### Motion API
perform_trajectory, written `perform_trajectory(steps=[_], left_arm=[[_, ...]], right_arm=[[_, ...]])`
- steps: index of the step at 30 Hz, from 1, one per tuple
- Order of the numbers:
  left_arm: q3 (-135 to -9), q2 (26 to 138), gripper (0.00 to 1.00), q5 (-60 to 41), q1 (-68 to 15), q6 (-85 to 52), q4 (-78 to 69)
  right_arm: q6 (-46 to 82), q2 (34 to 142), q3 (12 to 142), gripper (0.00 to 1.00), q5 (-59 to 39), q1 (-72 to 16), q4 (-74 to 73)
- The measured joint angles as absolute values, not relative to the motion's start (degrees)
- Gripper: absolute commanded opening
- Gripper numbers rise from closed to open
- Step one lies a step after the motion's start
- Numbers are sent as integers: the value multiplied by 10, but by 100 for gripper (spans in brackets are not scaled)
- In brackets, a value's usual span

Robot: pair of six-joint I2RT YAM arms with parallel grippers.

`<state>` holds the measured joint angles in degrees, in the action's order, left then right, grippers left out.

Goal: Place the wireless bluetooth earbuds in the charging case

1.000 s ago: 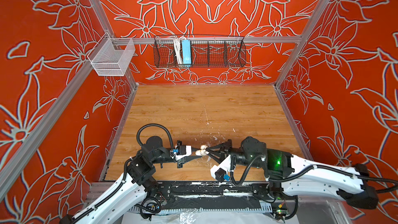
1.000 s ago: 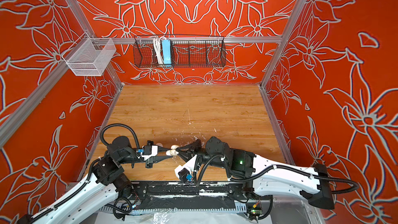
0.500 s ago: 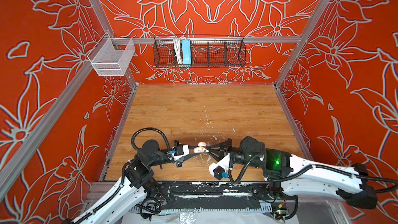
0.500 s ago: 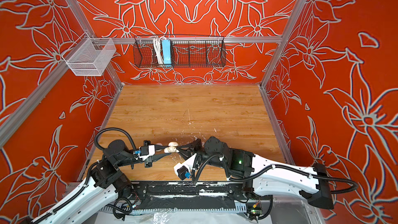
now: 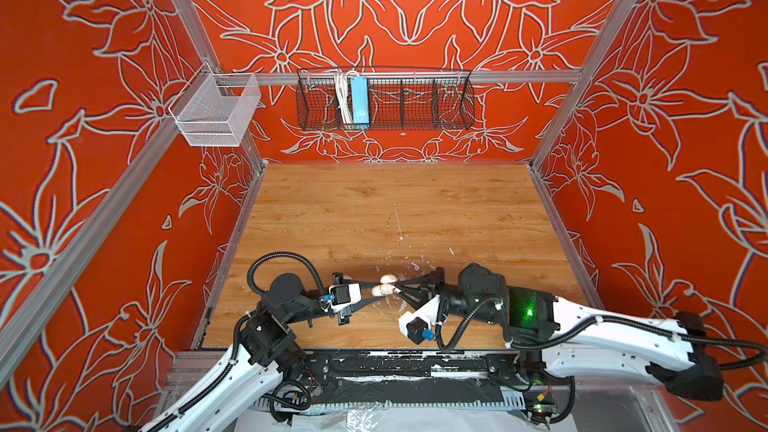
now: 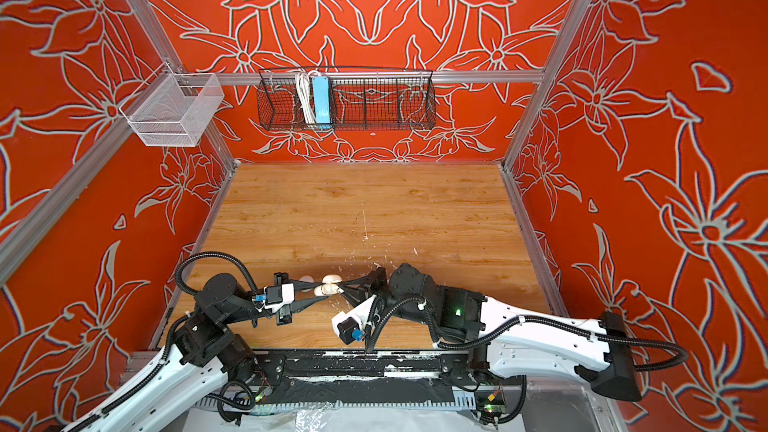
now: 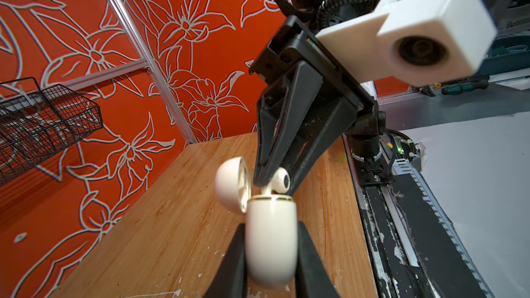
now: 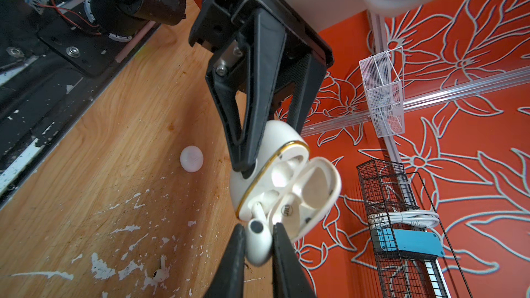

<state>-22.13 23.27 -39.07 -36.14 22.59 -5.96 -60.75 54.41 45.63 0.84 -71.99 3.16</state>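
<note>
The white charging case (image 7: 271,239) hangs above the wooden table with its lid (image 7: 231,184) swung open, and my left gripper (image 7: 271,225) is shut on its body. My right gripper (image 8: 259,226) is shut on one white earbud (image 8: 258,242), whose stem points into the case's (image 8: 275,167) open mouth. In both top views the two grippers (image 5: 376,289) (image 5: 397,288) meet tip to tip at the case (image 6: 322,289) near the table's front. A second earbud (image 8: 158,275) lies loose on the table among white paint flecks.
A small white disc (image 8: 191,158) (image 6: 306,280) lies on the table beside the left gripper. A black wire basket (image 5: 384,99) with a blue power strip hangs on the back wall, a white mesh basket (image 5: 216,112) on the left wall. A black rail (image 5: 374,363) borders the front edge.
Both grippers have shifted slightly to the left together, with the case and the earbud still held tip to tip.
</note>
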Motion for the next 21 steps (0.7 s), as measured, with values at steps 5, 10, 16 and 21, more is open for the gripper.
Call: perform_trajectory(steps=[5, 10, 16, 21], left_arm=[[-212, 231, 0, -388, -361, 232, -76], [-196, 222, 0, -379, -361, 236, -94], [-182, 203, 0, -366, -360, 242, -96], [-181, 200, 0, -358, -359, 243, -100]], right_arm=[[-585, 557, 467, 17, 10, -720, 38], [-559, 574, 479, 17, 12, -720, 45], [-539, 594, 487, 28, 21, -720, 46], [-521, 611, 500, 31, 30, -720, 49]])
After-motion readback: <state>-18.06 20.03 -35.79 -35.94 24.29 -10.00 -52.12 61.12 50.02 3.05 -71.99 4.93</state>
